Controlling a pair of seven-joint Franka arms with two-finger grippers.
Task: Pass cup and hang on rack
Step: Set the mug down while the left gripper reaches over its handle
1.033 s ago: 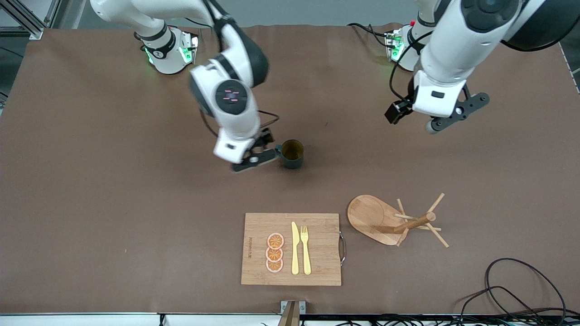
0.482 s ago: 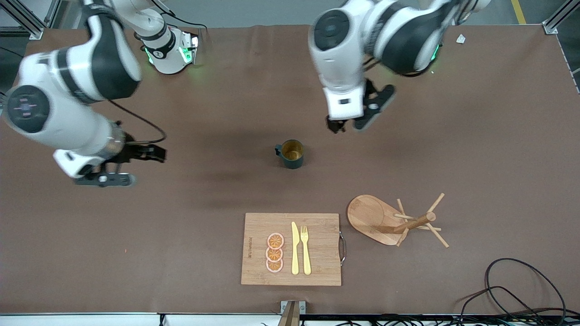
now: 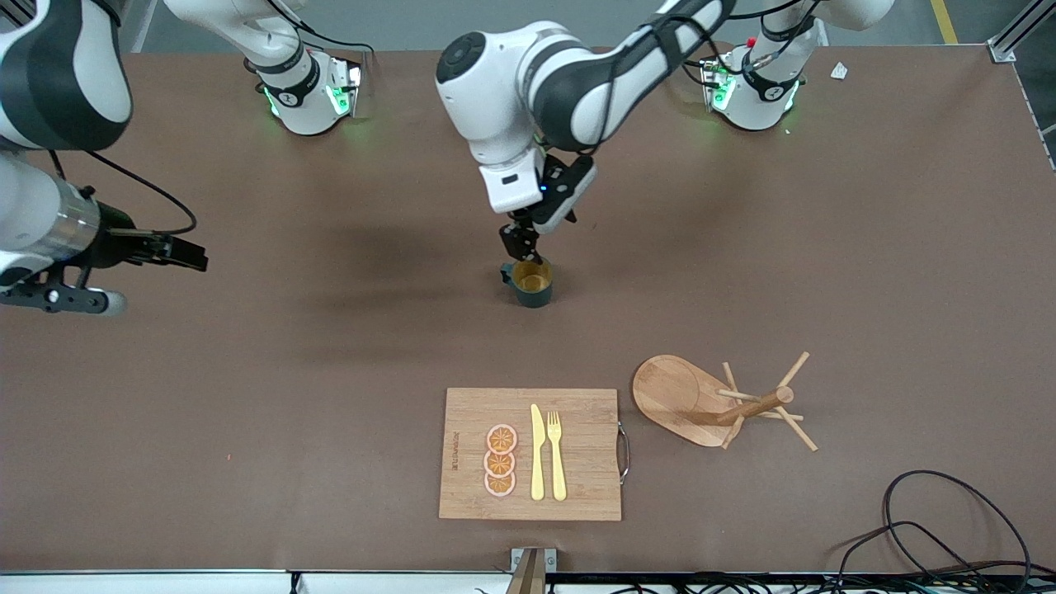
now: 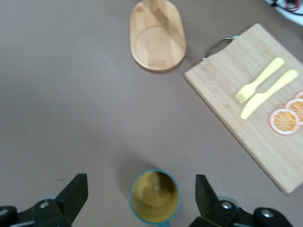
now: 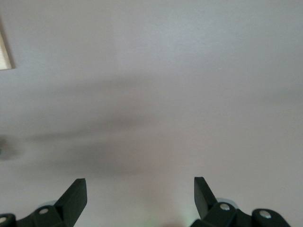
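Note:
The dark teal cup stands upright on the brown table, its handle toward the right arm's end. My left gripper hangs well above it, open and empty. In the left wrist view the cup sits between the spread fingers of the left gripper, not touched. The wooden rack stands nearer the front camera, toward the left arm's end; its base shows in the left wrist view. My right gripper is open and empty over bare table at the right arm's end, also seen in the right wrist view.
A wooden cutting board with a metal handle, orange slices, a yellow knife and a fork lies near the front edge beside the rack. Black cables lie at the front corner at the left arm's end.
The right gripper pulled away from the cup to the right arm's end. The left arm swung in from its own end and now hangs over the cup. The cup has not moved.

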